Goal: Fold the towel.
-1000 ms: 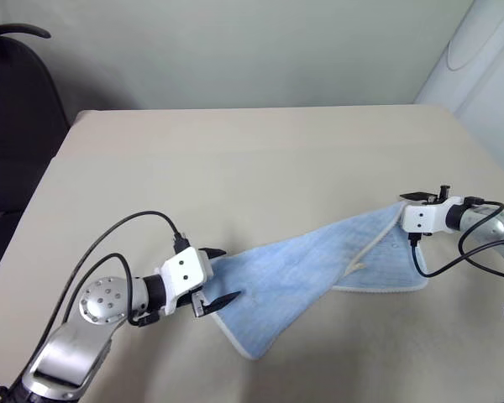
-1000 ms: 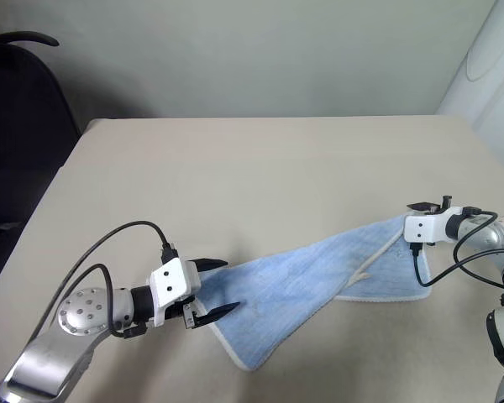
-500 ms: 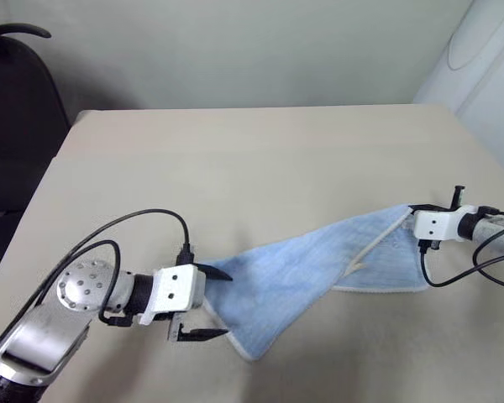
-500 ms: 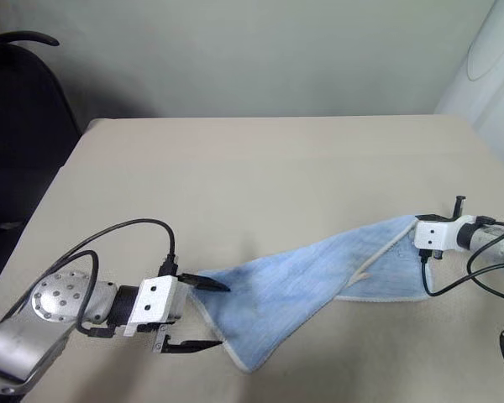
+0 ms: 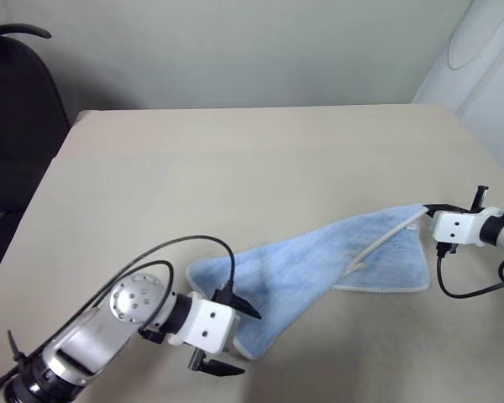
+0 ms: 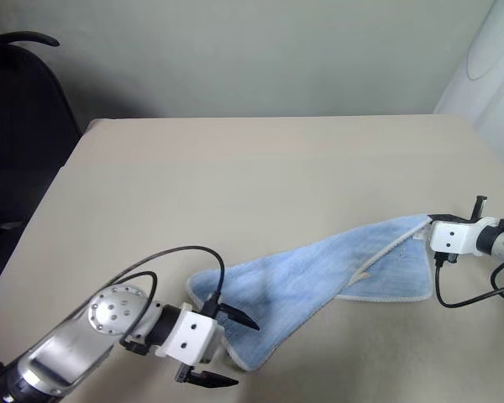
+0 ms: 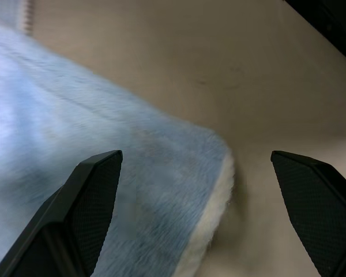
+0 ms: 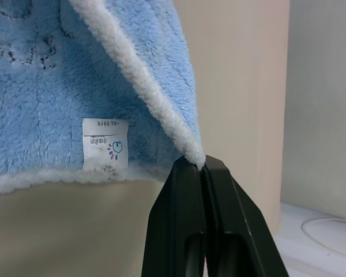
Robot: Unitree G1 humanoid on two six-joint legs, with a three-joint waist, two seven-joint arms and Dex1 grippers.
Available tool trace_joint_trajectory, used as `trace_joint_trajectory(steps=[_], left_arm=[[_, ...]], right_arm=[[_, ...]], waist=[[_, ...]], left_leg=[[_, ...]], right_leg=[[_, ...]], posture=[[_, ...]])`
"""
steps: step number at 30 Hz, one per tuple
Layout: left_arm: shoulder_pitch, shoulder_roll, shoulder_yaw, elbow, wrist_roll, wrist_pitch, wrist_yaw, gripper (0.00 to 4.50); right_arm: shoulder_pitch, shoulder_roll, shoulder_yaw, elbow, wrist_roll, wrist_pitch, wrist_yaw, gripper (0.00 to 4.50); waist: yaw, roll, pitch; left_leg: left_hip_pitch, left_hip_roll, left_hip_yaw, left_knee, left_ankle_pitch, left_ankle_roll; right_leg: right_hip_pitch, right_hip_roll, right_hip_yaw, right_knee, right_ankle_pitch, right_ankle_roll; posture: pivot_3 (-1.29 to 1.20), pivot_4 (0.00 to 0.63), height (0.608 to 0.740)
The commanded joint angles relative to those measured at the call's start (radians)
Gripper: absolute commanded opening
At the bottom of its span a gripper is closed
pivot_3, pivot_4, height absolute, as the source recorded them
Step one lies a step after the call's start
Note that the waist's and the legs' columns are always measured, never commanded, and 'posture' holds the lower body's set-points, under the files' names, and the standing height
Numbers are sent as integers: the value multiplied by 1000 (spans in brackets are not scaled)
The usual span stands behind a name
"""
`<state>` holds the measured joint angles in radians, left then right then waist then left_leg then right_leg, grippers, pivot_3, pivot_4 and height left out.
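The light blue towel (image 5: 319,260) lies crumpled lengthwise across the near half of the beige table (image 5: 235,168), its whitish edging showing. My right gripper (image 8: 195,164) is shut on the towel's far right corner, pinching the white edging next to a small label (image 8: 105,144), and holds that corner slightly raised (image 5: 423,209). My left gripper (image 5: 238,338) is open at the towel's near left end. In the left wrist view the rounded towel corner (image 7: 213,173) lies between its spread fingers (image 7: 86,196), which do not touch it.
A black chair (image 5: 17,92) stands beyond the table's left edge. A white rounded object (image 5: 479,59) is at the far right, past the table's right edge. Black cables loop from both wrists. The table's far half is bare beige surface.
My left gripper, still open, swung back toward the near edge and turned rightward along the towel's end. My right gripper moved right with the towel corner, drawing the cloth that way.
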<state>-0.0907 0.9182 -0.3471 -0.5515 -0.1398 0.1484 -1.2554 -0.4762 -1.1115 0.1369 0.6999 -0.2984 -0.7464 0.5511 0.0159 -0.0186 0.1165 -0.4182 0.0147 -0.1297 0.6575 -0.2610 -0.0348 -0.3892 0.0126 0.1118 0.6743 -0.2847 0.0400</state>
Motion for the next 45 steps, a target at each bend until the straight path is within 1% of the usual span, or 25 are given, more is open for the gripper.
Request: trace_joint_trajectory(steps=[1, 7, 9, 10, 12, 19, 20, 21, 27, 31, 32, 33, 35, 36, 43, 45], left_arm=[[14, -9, -26, -38, 39, -2, 26, 4500], [15, -16, -43, -47, 55, 26, 37, 4500], [15, -22, -45, -46, 56, 35, 42, 4116], [14, -28, -46, -42, 59, 39, 50, 3871], [11, -42, -45, -37, 61, 46, 66, 3191], [10, -71, -23, -23, 39, 52, 95, 445], [12, -73, -17, -22, 30, 54, 97, 106], [15, -75, -7, -24, 17, 59, 100, 42], [33, -73, 66, -48, -77, 115, 114, 42], [51, -39, 102, -65, -123, 129, 87, 42], [53, -32, 106, -66, -128, 131, 84, 427], [52, -24, 110, -64, -131, 129, 81, 574], [47, -16, 120, -53, -134, 122, 81, 1248], [43, -17, 123, -46, -130, 119, 85, 1663], [35, 1, 124, -6, -97, 73, 72, 4165], [39, 8, 117, -15, -103, 63, 59, 4165]], right_arm=[[40, -42, -68, -87, 62, 33, 33, 26], [123, -54, -120, -178, 90, 82, 52, 26], [150, -54, -135, -205, 95, 97, 52, 0], [163, -55, -142, -217, 97, 103, 53, 0], [184, -56, -157, -239, 102, 115, 54, 0], [227, -54, -195, -284, 105, 145, 57, 0], [230, -53, -199, -287, 104, 148, 57, 0], [234, -52, -203, -291, 104, 151, 56, 0], [240, -48, -213, -295, 97, 157, 51, 0], [233, -41, -205, -286, 89, 158, 45, 0], [231, -39, -203, -284, 87, 157, 44, 0], [228, -36, -200, -282, 85, 157, 42, 0], [223, -31, -196, -280, 81, 158, 40, 0], [221, -28, -194, -279, 80, 159, 39, 0], [222, -22, -195, -275, 71, 158, 30, 0], [223, -22, -196, -276, 70, 159, 28, 0]], waist=[[0, 0, 0], [0, 0, 0], [0, 0, 0], [0, 0, 0], [0, 0, 0], [-1, 0, 0], [-1, 0, 0], [-1, 0, 0], [-1, 0, 0], [-1, 1, 0], [-1, 1, 0], [-1, 1, 0], [-1, 1, 0], [-1, 1, 0], [-1, 1, 0], [-1, 1, 0]], left_leg=[[0, 0, 0, 0, 0, 0], [0, 0, 0, 0, 0, 0], [0, 0, 0, 0, 0, 0], [0, 0, 0, 0, 0, 0], [0, 0, 0, 0, 0, 0], [0, 0, 0, 0, 0, 0], [0, 0, 0, 0, 0, 0], [0, 0, 0, 0, 0, 0], [0, 0, 0, 0, 0, 0], [1, 0, 0, 0, 0, 0], [1, 0, 0, 0, 0, 0], [1, 0, 0, 0, 0, 0], [1, 0, 0, 0, 0, 0], [1, 0, 0, 0, 0, 0], [1, 0, 0, 1, 0, 0], [1, 0, 0, 1, 0, 0]], right_leg=[[0, 0, 0, 0, 0, 0], [0, 0, 0, -1, 0, 0], [0, 0, 0, -1, 0, 0], [1, 0, 0, -1, 0, 0], [1, 0, 0, -1, 0, 0], [1, 0, 0, -1, 0, 0], [1, 0, 0, -1, 0, 0], [1, 0, 0, -1, 0, 0], [1, 0, 0, -1, 0, 0], [1, 0, 0, -1, 0, 0], [1, 0, 0, -1, 0, 0], [1, 0, 0, -1, 0, 0], [1, 0, 0, -1, 0, 0], [1, 0, 0, -1, 0, 0], [1, 0, 0, -1, 0, 0], [1, 0, 0, -1, 0, 0]], posture=[[0, 150, 740], [0, 150, 740], [0, 150, 740], [0, 150, 740], [0, 150, 740], [0, 150, 740], [0, 150, 740], [0, 150, 740], [0, 150, 740], [0, 150, 740], [0, 150, 740], [0, 150, 740], [0, 150, 740], [0, 150, 740], [0, 150, 740], [0, 150, 740]])
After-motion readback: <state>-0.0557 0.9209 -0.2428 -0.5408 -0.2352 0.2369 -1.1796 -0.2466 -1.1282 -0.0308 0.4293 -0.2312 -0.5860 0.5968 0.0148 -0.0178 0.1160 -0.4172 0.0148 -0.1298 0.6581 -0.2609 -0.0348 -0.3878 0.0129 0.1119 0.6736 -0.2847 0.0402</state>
